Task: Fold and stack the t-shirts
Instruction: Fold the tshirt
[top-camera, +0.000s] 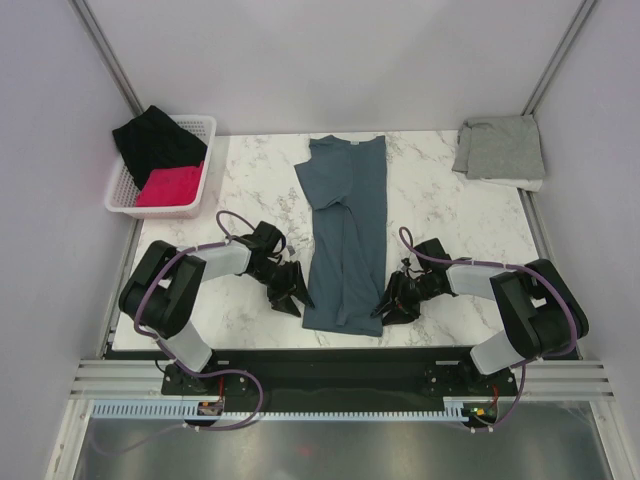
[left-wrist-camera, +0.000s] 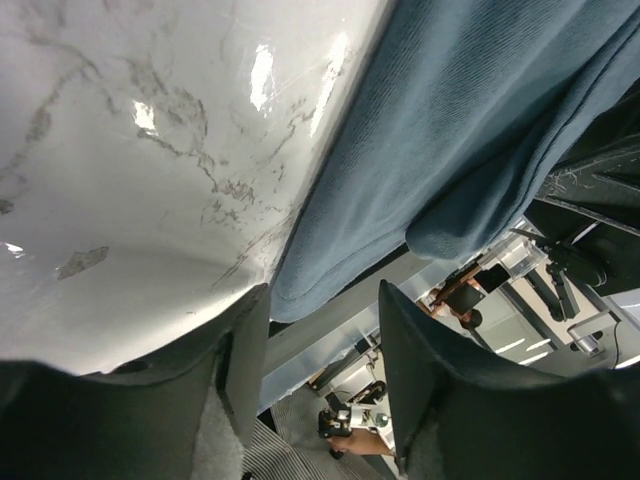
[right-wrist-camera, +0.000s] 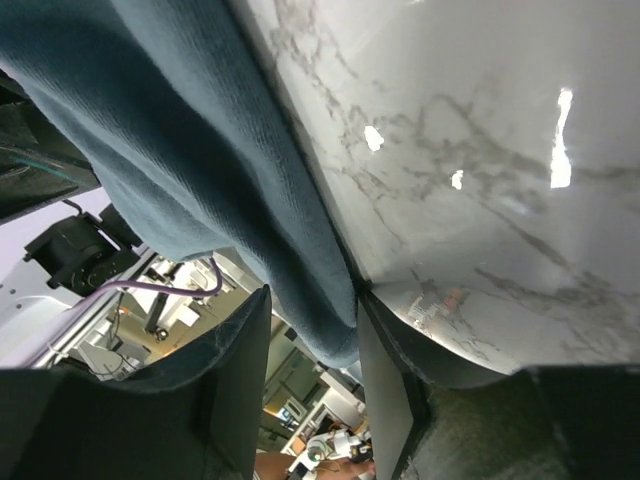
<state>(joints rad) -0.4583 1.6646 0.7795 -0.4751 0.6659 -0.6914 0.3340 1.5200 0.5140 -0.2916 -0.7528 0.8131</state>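
No legible text, brand, number or sign in any of the three views. Dark slate-blue t-shirt (top-camera: 345, 230): whatever is at the collar is too small to read from the top view, and the wrist views show only plain cloth. Grey t-shirt (top-camera: 500, 148), white basket (top-camera: 205, 122) and marble desk (top-camera: 450, 210): nothing readable on them. Background gear seen past the desk edge in the wrist views is too blurred to make out any lettering.
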